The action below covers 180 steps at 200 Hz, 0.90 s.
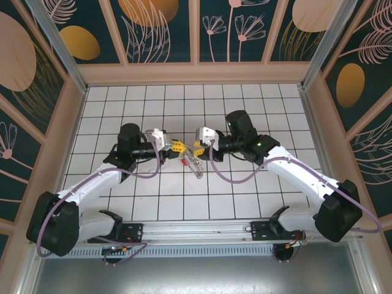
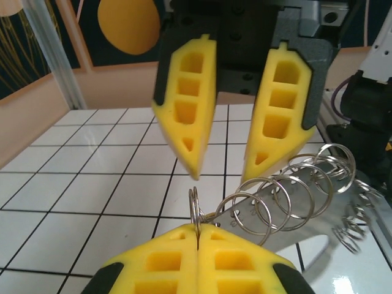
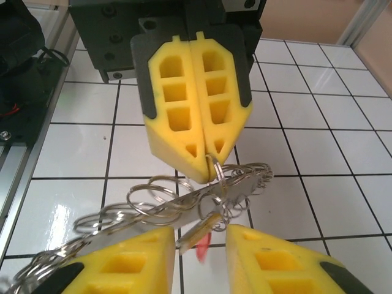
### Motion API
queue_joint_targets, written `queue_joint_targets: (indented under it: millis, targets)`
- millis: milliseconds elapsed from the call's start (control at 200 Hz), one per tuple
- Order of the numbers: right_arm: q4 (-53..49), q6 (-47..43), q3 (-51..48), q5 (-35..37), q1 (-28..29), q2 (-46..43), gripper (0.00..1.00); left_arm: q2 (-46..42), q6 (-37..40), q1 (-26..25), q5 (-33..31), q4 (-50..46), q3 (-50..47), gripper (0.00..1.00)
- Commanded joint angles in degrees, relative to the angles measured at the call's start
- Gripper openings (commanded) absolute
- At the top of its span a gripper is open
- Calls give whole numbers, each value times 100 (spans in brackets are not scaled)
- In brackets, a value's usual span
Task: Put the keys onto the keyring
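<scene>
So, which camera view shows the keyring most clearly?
The left wrist view. There the keyring is close and sharp, its silvery loops spread out, one loop pinched in the shut left claw. The right wrist view shows the loops too, but the lower ones are blurred. The top external view shows it far too small.

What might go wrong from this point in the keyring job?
The left gripper pinches the keyring by thin wire at its very fingertips; it may slip or twist out. The right gripper is open with the key in its gap; closing off-centre might miss it or snag the loose rings.
</scene>
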Motion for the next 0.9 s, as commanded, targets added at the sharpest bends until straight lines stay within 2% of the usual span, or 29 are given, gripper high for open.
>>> queue_joint_targets:
  millis: [0,265,460,591,871,896]
  targets:
    - [239,14,68,-307,-7,3,31,-52,-119,19,429,433,19,0]
    - [85,-136,326,-599,-2,306,26,-61,-92,19,510,557,13,0]
    - [-13,-136,380,-472,2,433,14,-126,-142,19,550,832,-100,0]
    - [-21,-93,369,-434,1,465,1,-131,-202,19,549,965,-126,0]
    - [90,106,522,-749,107,808,0,22,-400,20,634,1417,-156,0]
    - [168,148,507,-774,111,808,3,34,-409,19,631,1425,-158,0]
